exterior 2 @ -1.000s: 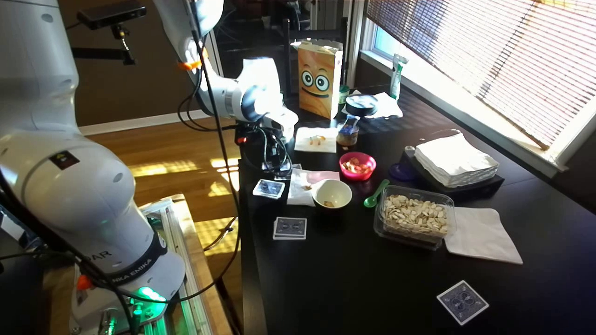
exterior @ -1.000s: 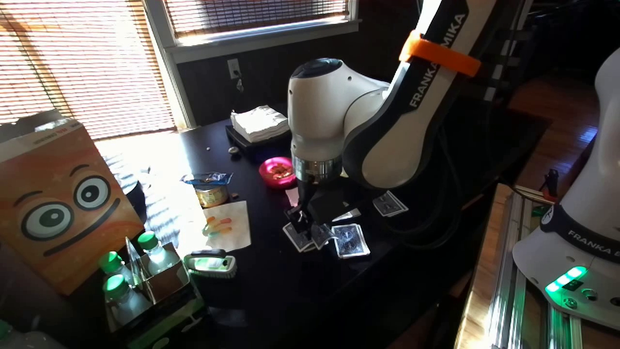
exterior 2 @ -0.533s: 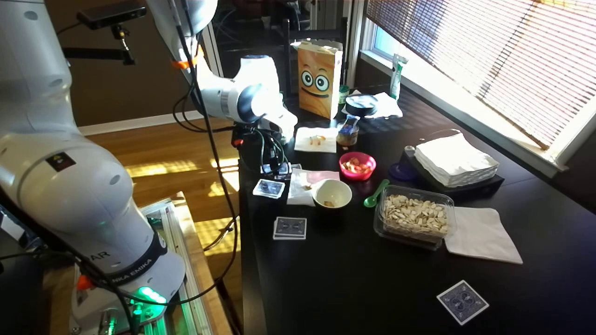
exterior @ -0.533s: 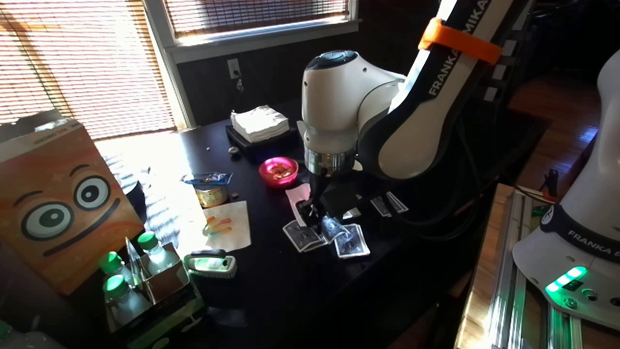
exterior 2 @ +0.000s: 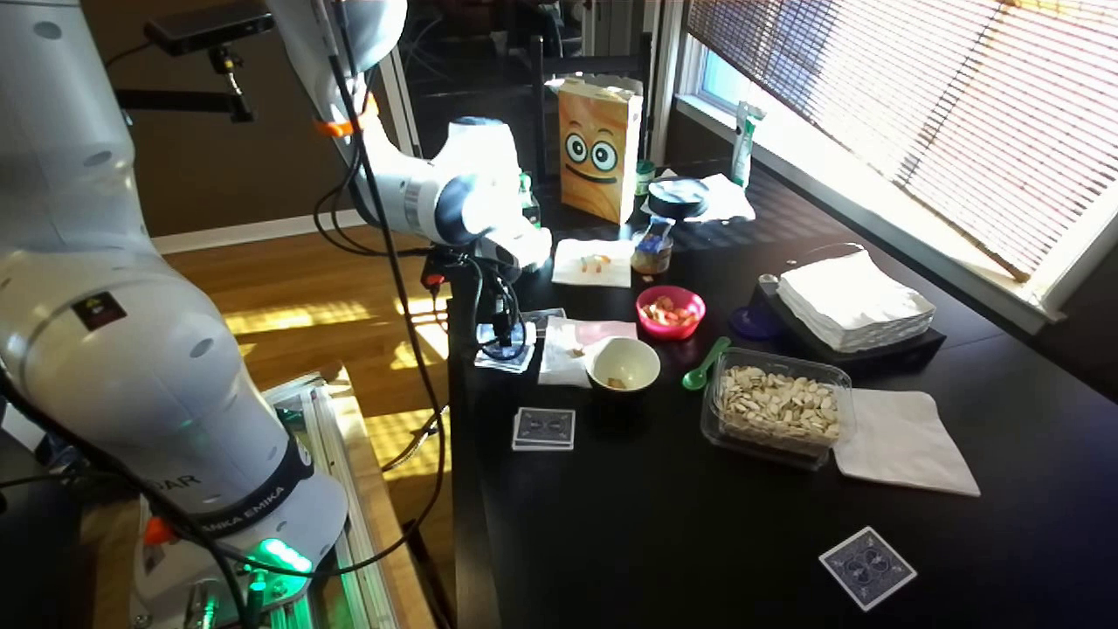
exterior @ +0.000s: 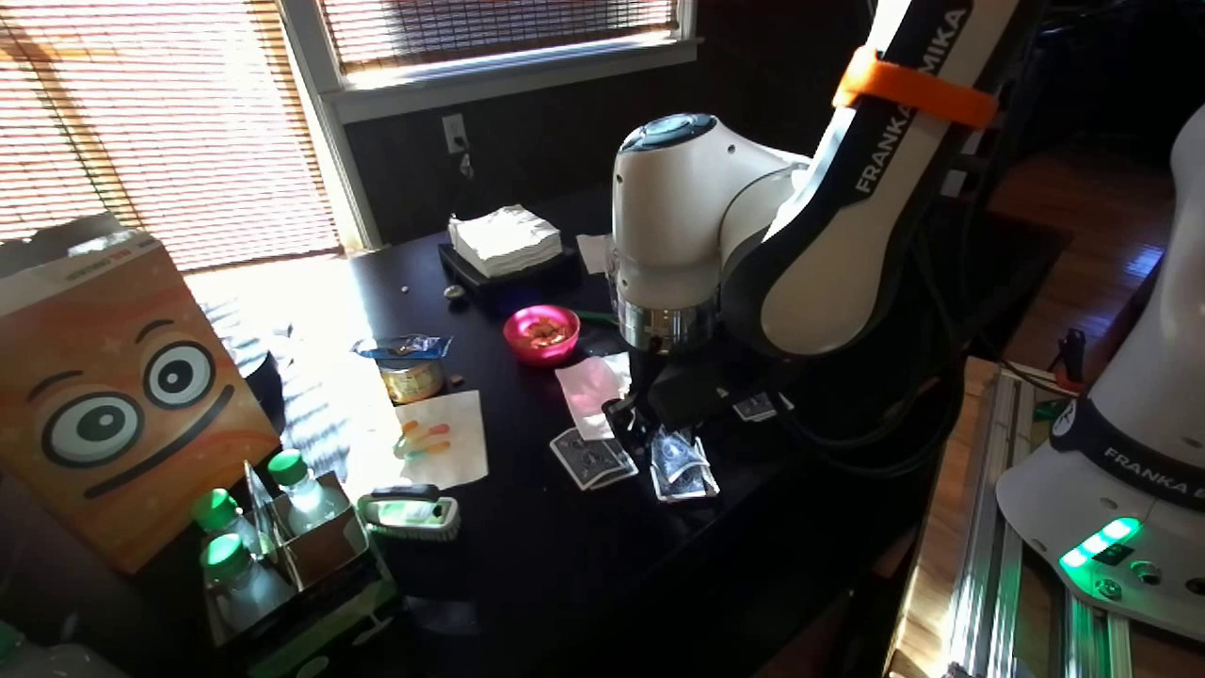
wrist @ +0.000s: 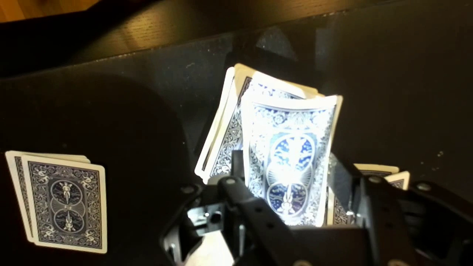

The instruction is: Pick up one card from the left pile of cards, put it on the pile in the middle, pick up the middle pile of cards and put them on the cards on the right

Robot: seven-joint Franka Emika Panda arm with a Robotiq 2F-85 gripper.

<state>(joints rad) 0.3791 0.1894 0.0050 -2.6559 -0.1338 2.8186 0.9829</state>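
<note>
In the wrist view my gripper (wrist: 286, 168) grips a brightly lit blue-backed card (wrist: 292, 140) by its two long edges, and the card bows slightly. It hangs over the middle pile of cards (wrist: 225, 147), turned at an angle to it; whether it touches the pile I cannot tell. The left pile of cards (exterior: 588, 457) lies just beside, and in the wrist view it is mostly hidden behind a finger. The cards on the right (exterior 2: 543, 428) form a low stack, which also shows at the left of the wrist view.
A pale paper (exterior: 593, 400) lies behind the piles, near a cream bowl (exterior 2: 622, 362) and a pink bowl (exterior: 541, 334). A bottle carrier (exterior: 311, 556) and a brush (exterior: 409, 516) stand toward the left. A single card (exterior 2: 868, 568) lies farther off. The table edge runs close to the middle pile.
My gripper has carried the card from near the left pile to over the middle pile. The card was strongly curled and now looks flatter, with the fingers slightly farther apart.
</note>
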